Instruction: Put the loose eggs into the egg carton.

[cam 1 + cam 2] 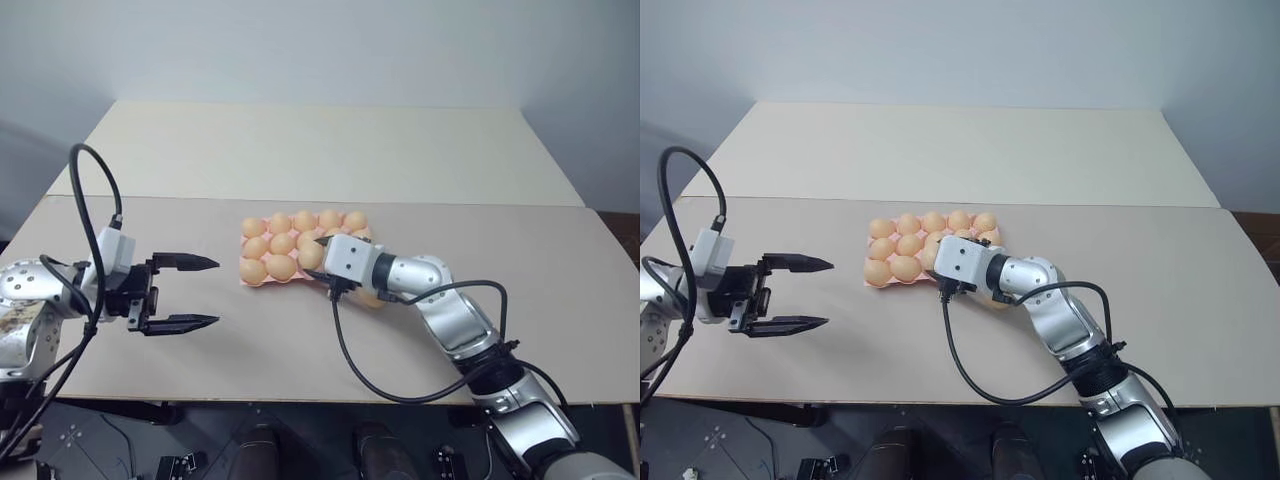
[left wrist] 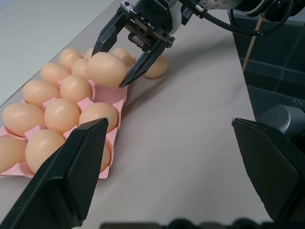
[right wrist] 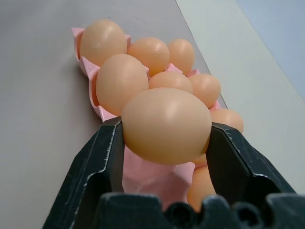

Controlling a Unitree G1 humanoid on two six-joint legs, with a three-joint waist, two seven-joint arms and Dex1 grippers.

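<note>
Right tool [image 2: 125,59] clamps egg [image 3: 166,125] at its widest part above pink egg carton's front row on table [image 1: 420,160]. Smooth, brittle, slippery: grip gently. Another loose egg [image 2: 156,67] beside carton. Left tool [image 1: 205,292] wide open, empty.

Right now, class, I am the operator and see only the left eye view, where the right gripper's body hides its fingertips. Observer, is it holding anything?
Observer: Yes. The right gripper clamps a held egg between both fingers.
Operator: Is it seated in a cup?
Observer: No. It hangs above the pink egg carton, at the middle of its front row.
Operator: Any others still outside?
Observer: One loose egg lies on the table beside the carton, in no cup.
</note>
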